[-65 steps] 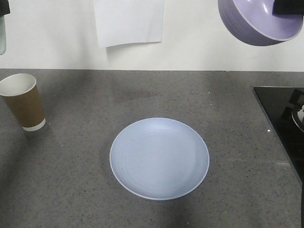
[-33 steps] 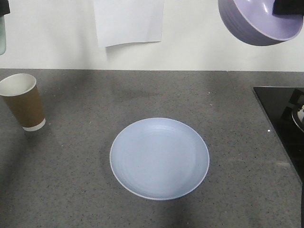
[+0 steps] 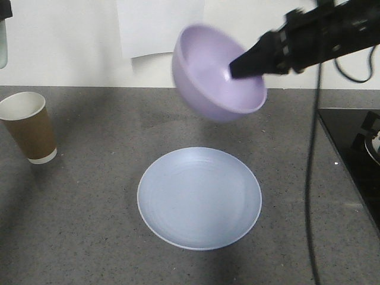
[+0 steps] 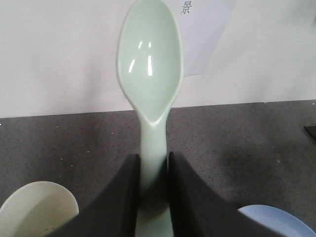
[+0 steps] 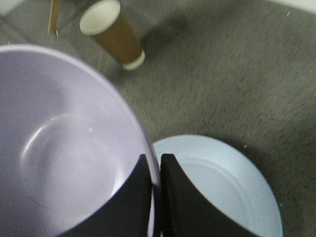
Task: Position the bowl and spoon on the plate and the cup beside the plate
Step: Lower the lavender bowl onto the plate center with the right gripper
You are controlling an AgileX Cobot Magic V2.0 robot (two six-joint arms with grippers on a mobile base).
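My right gripper [image 3: 238, 66] is shut on the rim of the lavender bowl [image 3: 214, 77], one finger inside and one outside. It holds the bowl tilted in the air above the far edge of the pale blue plate [image 3: 199, 198]. In the right wrist view the bowl [image 5: 59, 148] fills the left side, with the gripper [image 5: 155, 162], the plate [image 5: 222, 192] below and the brown cup [image 5: 114, 34] beyond. My left gripper [image 4: 154, 159] is shut on the handle of the mint-white spoon [image 4: 150, 74], held high at the far left. The cup [image 3: 28, 127] stands upright on the counter's left.
A white paper sheet [image 3: 161, 27] hangs on the wall behind the grey counter. A black cooktop [image 3: 353, 154] takes up the right edge. A black cable [image 3: 311, 178] hangs down from my right arm, right of the plate.
My right arm has swung the bowl down and to the left, from the top right corner to above the plate. The plate and cup stayed put.
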